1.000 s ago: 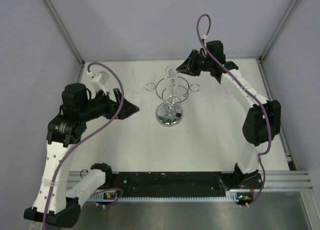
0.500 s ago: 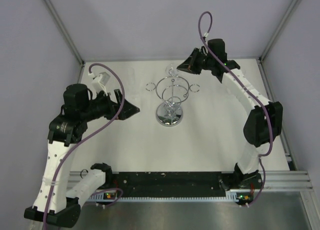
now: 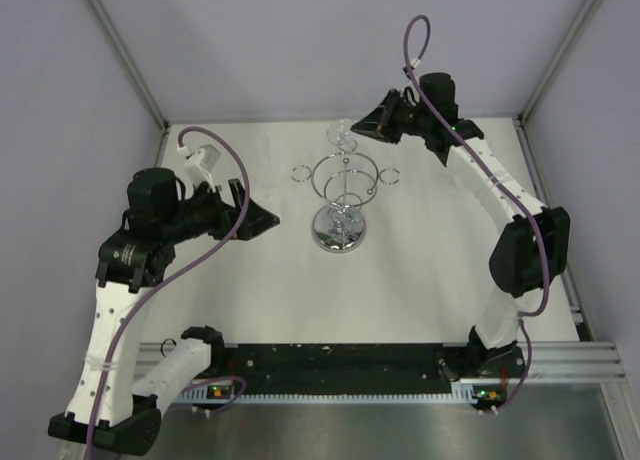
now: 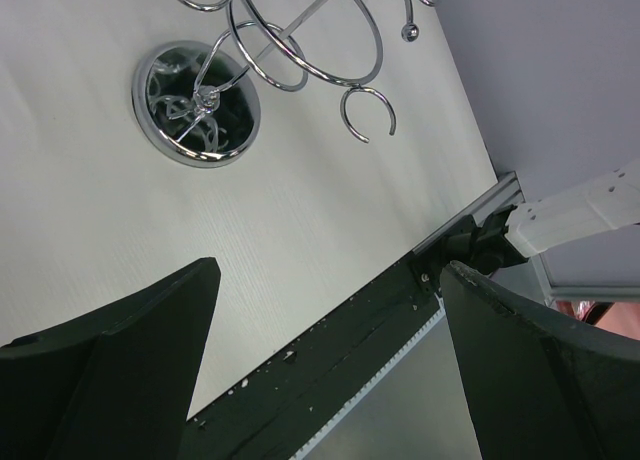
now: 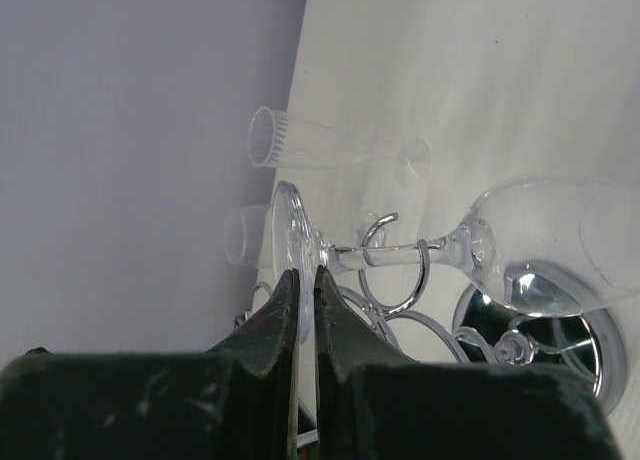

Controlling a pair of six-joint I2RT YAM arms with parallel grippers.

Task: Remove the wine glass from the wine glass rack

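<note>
Grip made: wine glass [image 5: 440, 250] not yet off the rack [image 3: 340, 230]
The right gripper [image 5: 303, 280] is pinched narrow on the glass's foot, and the stem hangs in 1 rack ring. The left gripper [image 4: 328, 270] gapes wide. Next, probably: slide the stem out through the ring's opening.

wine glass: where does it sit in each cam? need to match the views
Top external: wine glass upper centre, on the far side of the wine glass rack, at the right gripper tips.
Left wrist: not discernible; only the rack shows, top left.
Right wrist: wine glass lying across centre to right, foot between the fingers, bowl at right.
Shared landmark: the rack's round mirrored base.
</note>
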